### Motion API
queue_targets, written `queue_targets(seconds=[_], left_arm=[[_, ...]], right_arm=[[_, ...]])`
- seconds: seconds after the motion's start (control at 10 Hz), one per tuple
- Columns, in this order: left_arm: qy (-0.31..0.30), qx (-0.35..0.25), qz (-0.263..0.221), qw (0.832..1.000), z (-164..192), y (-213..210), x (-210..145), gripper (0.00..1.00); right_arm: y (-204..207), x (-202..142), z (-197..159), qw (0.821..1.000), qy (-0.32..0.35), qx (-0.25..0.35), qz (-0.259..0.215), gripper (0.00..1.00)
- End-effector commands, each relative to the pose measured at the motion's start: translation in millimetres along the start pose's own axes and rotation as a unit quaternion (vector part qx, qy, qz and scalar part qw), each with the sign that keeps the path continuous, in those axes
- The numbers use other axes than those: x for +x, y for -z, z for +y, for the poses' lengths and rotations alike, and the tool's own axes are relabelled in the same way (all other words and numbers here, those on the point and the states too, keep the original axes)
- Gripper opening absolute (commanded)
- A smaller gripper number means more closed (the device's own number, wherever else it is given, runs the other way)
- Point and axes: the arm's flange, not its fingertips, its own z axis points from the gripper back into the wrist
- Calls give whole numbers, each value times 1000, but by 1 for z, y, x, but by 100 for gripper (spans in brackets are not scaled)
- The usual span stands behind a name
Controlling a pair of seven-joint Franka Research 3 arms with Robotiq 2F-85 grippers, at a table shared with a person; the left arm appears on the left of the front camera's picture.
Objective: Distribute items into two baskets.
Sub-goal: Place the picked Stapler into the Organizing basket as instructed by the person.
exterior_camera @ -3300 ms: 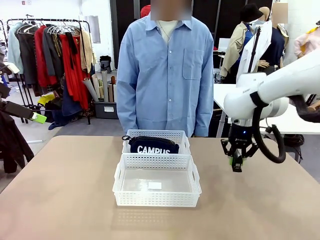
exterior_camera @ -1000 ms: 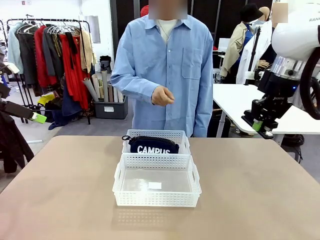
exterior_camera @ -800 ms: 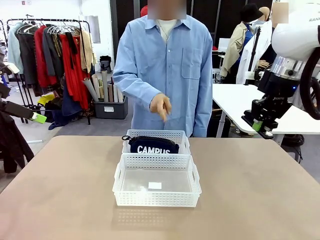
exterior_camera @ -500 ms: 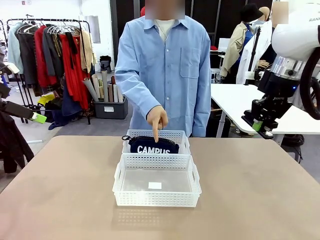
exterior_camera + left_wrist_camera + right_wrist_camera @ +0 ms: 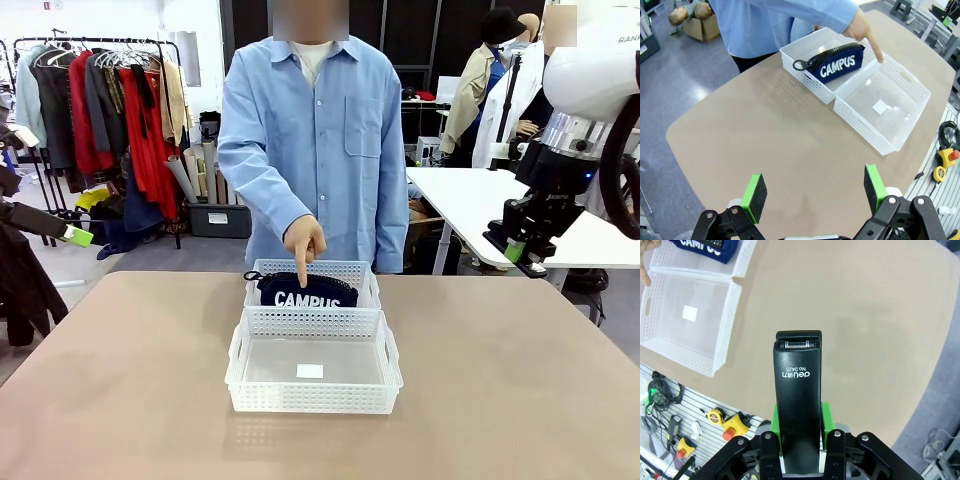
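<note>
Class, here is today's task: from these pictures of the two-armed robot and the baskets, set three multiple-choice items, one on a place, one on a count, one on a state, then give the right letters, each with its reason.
1. Where does the CAMPUS pouch lie?
A. in the far basket
B. in the near basket
C. on the bare table

2. How many white baskets stand on the table?
A. one
B. two
C. three

3. What is the state of the right tool?
A. open, holding nothing
B. shut on the pouch
C. shut on the stapler

Answers:
1 A: the front view shows the pouch in the basket nearer the person, whose hand points down at it.
2 B: two alike baskets stand end to end.
3 C: the right wrist view shows the green pads clamping the black stapler.
</note>
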Motion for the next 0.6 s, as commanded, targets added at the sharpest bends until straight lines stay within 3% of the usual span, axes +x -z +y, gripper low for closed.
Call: queue_targets(seconds=[0.0,0.5], left_arm=[[-4,-3,-1,1000,0,-2,1,100],[-4,-3,-1,1000,0,-2,1,100]], right_arm=[[1,0,0,1000,7,-10,-8,0],[2,3,9,1000,-5,-4,7,0]])
